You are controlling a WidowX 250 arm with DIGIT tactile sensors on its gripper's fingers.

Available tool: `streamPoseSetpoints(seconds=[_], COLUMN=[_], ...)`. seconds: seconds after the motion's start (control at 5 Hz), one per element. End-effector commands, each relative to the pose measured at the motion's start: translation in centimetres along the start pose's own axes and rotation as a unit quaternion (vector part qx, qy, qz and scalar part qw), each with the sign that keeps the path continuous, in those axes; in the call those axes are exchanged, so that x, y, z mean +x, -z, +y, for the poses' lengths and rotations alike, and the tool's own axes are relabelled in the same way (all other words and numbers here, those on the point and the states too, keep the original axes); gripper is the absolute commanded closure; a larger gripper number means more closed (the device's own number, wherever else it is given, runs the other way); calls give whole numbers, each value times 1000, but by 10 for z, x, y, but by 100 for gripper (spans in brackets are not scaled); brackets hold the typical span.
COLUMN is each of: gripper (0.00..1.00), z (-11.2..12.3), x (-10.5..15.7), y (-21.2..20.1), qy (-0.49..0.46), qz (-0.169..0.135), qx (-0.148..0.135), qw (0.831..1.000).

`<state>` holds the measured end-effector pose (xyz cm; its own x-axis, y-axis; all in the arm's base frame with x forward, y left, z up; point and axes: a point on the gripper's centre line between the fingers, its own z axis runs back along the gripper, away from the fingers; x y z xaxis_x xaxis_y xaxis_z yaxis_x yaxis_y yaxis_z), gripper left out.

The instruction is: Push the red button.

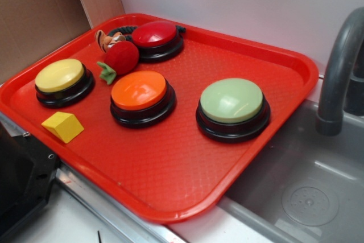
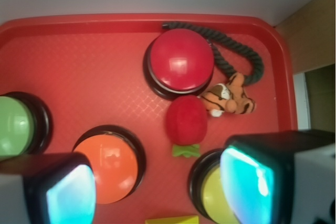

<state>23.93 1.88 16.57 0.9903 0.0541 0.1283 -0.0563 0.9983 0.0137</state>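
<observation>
A: Where is the red button (image 1: 154,34)?
B: Near the tray's (image 1: 182,157) far edge, toward its far left corner. In the wrist view it sits up top, centre.

A: What crowds it?
B: A strawberry toy (image 1: 119,58) lies against its near-left side, touching the black base. A small tiger toy (image 2: 228,98) rests just beside the button too, and a dark rope (image 2: 239,56) loops round behind, along the tray's far rim.

A: The other buttons?
B: Orange (image 1: 139,90) in the middle, yellow (image 1: 59,75) by the left edge, green (image 1: 232,101) toward the right. A yellow block (image 1: 63,126) sits at the near left edge.

A: And the gripper (image 2: 157,187)?
B: High above the tray. The fingers (image 2: 247,179) stand wide apart, holding nothing, with the orange and yellow buttons under them.
</observation>
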Motion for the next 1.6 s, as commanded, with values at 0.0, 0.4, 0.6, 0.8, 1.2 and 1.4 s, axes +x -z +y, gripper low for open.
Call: streamPoseSetpoints(seconds=[0.0, 0.4, 0.6, 0.8, 1.2, 1.4], gripper=[0, 0, 0, 0, 0, 0], z=[3, 51, 57, 55, 36, 34], x=[10, 46, 61, 64, 54, 54], y=[-17, 18, 35, 69, 114, 124], qy=[-4, -121, -129, -112, -68, -64], qz=[-30, -32, -45, -44, -10, 1], qx=[2, 36, 56, 46, 66, 82], qw=[1000, 991, 989, 992, 995, 995])
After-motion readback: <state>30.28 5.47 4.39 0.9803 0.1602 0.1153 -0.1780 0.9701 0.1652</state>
